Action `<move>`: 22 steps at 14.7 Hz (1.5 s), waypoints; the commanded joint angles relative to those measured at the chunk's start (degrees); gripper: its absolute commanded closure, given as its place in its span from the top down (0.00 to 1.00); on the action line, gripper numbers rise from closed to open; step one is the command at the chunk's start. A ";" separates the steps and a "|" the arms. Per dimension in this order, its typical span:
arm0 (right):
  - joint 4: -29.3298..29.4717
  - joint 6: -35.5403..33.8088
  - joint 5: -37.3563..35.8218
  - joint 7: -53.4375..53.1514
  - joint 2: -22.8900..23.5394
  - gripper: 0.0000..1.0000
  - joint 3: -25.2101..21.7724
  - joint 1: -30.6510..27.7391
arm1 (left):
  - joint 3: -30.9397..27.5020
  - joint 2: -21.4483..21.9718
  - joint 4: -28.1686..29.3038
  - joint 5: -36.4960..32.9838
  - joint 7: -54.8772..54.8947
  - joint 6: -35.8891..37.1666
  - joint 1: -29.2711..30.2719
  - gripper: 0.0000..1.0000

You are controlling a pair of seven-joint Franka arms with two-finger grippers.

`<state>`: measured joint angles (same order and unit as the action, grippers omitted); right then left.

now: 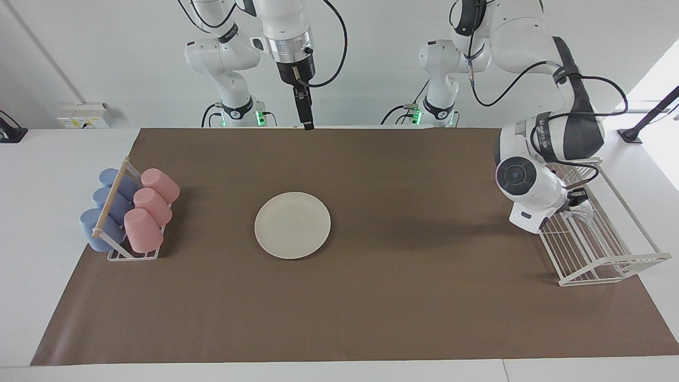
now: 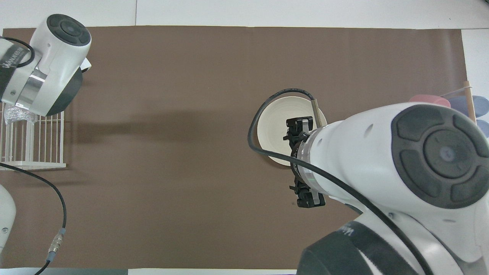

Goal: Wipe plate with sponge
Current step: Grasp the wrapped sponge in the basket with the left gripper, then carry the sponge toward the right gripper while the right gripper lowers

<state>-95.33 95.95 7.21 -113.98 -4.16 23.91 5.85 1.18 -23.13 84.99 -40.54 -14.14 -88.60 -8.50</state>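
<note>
A cream plate (image 1: 292,225) lies flat on the brown mat (image 1: 371,318) near the middle of the table, nothing on it. At the left arm's end of the table the left gripper (image 1: 578,204) reaches into a white wire rack (image 1: 610,260), its fingers pressed together on the shiny, crinkled sponge (image 1: 583,212), which sits inside the rack at the end nearer to the robots. From overhead the sponge (image 2: 17,114) shows as a silvery wad just under the left arm's wrist, at the top of the rack (image 2: 30,152). The right arm waits raised, its gripper (image 1: 305,123) hanging high over the plate's edge nearest the robots; seen from above, that gripper (image 2: 301,160) overlaps the plate (image 2: 273,131), and its fingers stand spread with nothing between them. At the right arm's end of the table a small rack (image 1: 124,239) holds pink cups (image 1: 151,209) and blue cups (image 1: 103,212) lying on their sides
</note>
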 commanded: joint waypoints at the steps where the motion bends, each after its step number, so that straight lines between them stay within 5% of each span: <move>1: -1.53 -0.14 -0.35 -0.19 -1.46 1.00 0.17 -0.66 | -0.57 2.65 -5.16 10.63 1.84 7.18 -0.11 0.00; 4: -1.44 -0.32 -0.35 -0.19 -1.46 1.00 0.17 -0.66 | -0.74 4.22 -10.80 26.85 0.97 14.49 0.85 0.00; 7: -1.44 -0.41 -0.35 -0.11 -1.46 1.00 0.17 -0.66 | -1.00 10.20 -10.20 47.94 -3.85 14.86 6.89 0.00; 10: -1.44 -0.41 -0.35 -0.28 -1.46 1.00 0.25 -0.57 | -1.01 11.70 -6.78 64.58 -8.26 13.90 10.25 0.00; 16: -1.44 2.21 0.27 -4.49 -1.38 1.00 0.26 0.13 | -1.01 26.71 23.78 94.29 0.04 0.19 11.93 0.00; 20: -2.14 5.56 0.35 -9.14 -1.29 1.00 0.26 3.80 | -0.92 34.80 38.73 108.01 13.75 -3.85 11.14 0.00; 22: -3.37 8.71 0.61 -11.35 -1.38 1.00 0.26 6.18 | -0.74 36.40 41.65 110.85 19.04 -4.65 8.08 0.00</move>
<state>-96.06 101.14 7.41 -122.62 -4.25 24.10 10.11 0.40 8.66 120.32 66.85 -0.29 -90.29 2.33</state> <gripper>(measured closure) 0.000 0.947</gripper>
